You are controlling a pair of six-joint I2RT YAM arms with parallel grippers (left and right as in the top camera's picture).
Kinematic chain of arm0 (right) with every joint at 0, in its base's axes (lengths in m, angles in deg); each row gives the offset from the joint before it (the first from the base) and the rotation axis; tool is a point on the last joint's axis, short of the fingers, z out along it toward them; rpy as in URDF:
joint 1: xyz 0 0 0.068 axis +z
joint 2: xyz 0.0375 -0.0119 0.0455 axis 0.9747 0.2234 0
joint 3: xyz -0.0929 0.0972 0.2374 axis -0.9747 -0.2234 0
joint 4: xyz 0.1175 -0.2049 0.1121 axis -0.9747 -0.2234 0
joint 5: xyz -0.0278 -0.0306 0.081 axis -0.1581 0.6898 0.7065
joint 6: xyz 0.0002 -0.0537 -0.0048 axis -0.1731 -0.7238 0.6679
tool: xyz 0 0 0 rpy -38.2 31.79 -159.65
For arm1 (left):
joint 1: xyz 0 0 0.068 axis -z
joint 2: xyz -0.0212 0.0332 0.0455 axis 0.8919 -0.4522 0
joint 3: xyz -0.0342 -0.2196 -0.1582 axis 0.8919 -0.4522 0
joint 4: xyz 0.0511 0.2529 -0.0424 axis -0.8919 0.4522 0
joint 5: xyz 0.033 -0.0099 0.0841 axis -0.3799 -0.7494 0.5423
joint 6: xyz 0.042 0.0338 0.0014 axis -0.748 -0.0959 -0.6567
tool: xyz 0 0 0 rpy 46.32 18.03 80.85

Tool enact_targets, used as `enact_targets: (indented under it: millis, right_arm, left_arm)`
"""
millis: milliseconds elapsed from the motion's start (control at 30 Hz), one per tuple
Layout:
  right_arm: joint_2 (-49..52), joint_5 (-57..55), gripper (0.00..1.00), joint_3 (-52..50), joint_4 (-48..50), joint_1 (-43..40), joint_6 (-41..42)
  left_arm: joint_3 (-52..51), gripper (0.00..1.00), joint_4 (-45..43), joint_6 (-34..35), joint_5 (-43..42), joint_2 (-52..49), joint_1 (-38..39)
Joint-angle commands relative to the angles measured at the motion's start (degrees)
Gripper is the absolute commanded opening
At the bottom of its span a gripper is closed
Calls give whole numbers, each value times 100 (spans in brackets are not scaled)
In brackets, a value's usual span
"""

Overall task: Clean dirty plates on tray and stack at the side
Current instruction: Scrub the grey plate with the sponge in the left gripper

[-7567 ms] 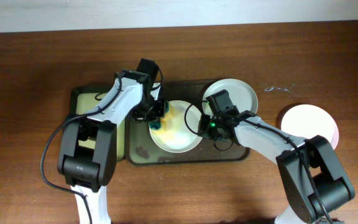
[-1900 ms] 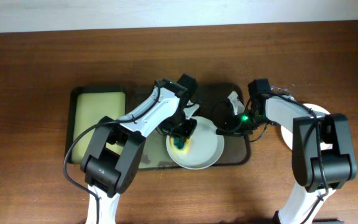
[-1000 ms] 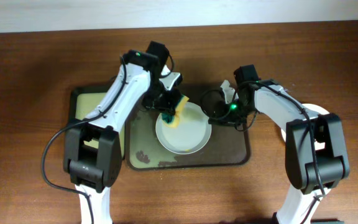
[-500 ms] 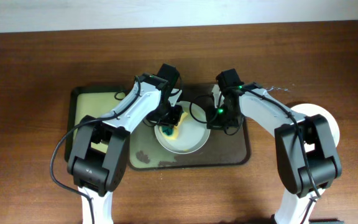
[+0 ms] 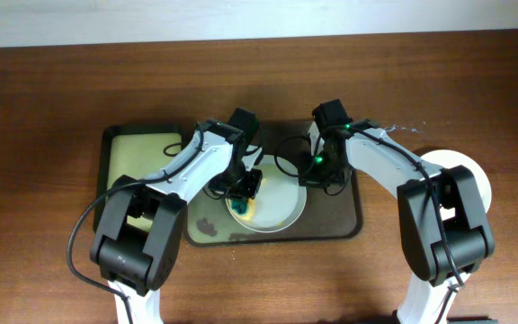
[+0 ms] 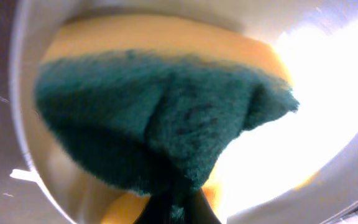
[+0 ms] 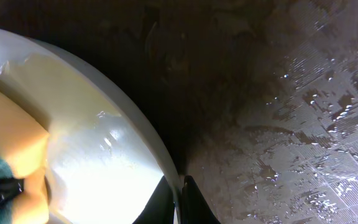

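Note:
One white plate (image 5: 272, 202) lies on the dark wet tray (image 5: 335, 216). My left gripper (image 5: 244, 186) is shut on a green-and-yellow sponge (image 5: 239, 206) and presses it on the plate's left part. In the left wrist view the sponge (image 6: 160, 118) fills the frame over the plate (image 6: 309, 118), with my left gripper (image 6: 179, 210) at the bottom edge. My right gripper (image 5: 309, 176) is shut on the plate's right rim. The right wrist view shows its jaws (image 7: 180, 200) pinching the rim of the plate (image 7: 104, 180), with the sponge (image 7: 11, 149) and the tray (image 7: 291, 124) alongside. Another white plate (image 5: 464, 175) sits on the table to the right.
A smaller black-rimmed tray (image 5: 142, 166) with a yellow-green inside lies against the dark tray's left side. A brown smear (image 5: 207, 225) marks the dark tray's front left. A cable loops over the plate's back right rim between the two arms.
My left gripper has slid the sponge toward the plate's front left. The plate has shifted slightly toward the front. My right gripper has stayed on the rim.

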Motion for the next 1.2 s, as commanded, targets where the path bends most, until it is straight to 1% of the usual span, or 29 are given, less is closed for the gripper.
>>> enact_targets:
  millis: [0,67,100,133,167,200,267,333,400,500,567,600,633,700,767,800,900,933,967,1033,1100,1167]
  right_arm:
    - [17,-122,4,-26,48,31,323]
    - [17,-125,5,-26,50,31,321]
    - [17,-162,33,-13,46,22,319]
    - [0,-166,43,83,-109,15,295]
    - [-63,-166,43,251,-396,22,166]
    - [-146,-201,41,299,-640,31,149]
    - [-153,-361,40,286,-1021,31,151]
    - [-153,-372,25,184,-1338,31,149]
    - [-153,-341,24,-7,-1320,31,151]
    - [-153,323,13,-103,-1167,31,-50]
    - [-153,317,13,-140,-1152,31,-48]
    - [-153,319,7,-208,-1104,31,-46]
    - [-153,323,4,-267,-994,31,-42]
    - [-153,393,4,-278,-800,31,68]
    - [-153,431,4,-278,-702,31,208]
    - [-153,428,4,-278,-673,31,251]
    - [-153,428,4,-278,-651,31,308]
    - [-153,428,4,-278,-632,31,308]
    - [-153,428,4,-278,-610,31,323]
    - [-153,428,4,-278,-590,31,326]
    - [-153,426,4,-278,-590,31,323]
    - [-153,428,4,-278,-590,31,323]
  left_arm:
    - [-48,0,146,46,-649,-109,72]
    - [-48,0,168,46,-649,-109,79]
    - [-48,0,164,46,-627,-109,76]
    - [-48,0,146,48,-560,-109,72]
    - [-48,0,127,46,-553,-109,72]
    - [-48,0,107,46,-540,-109,72]
    - [-48,0,81,46,-540,-109,72]
    - [-48,0,39,48,-540,-109,72]
    - [-48,0,35,48,-540,-109,72]
    - [-48,0,-4,48,-540,-109,72]
    - [-48,0,-4,48,-540,-109,72]
    - [-48,0,-26,50,-542,-109,72]
    - [-48,0,-48,50,-542,-109,72]
    - [-48,0,-55,52,-544,-109,90]
    - [-50,0,-83,223,-542,-109,173]
    - [-52,0,-188,328,-542,-109,326]
    - [-63,0,-223,350,-527,-111,564]
    - [-98,0,-240,468,-350,-111,632]
    - [-98,0,-245,723,-389,-111,664]
    - [-96,0,-455,734,-1360,-109,662]
    - [-96,0,-822,837,-1967,-31,662]
    - [-98,0,-1051,981,-1917,-20,693]
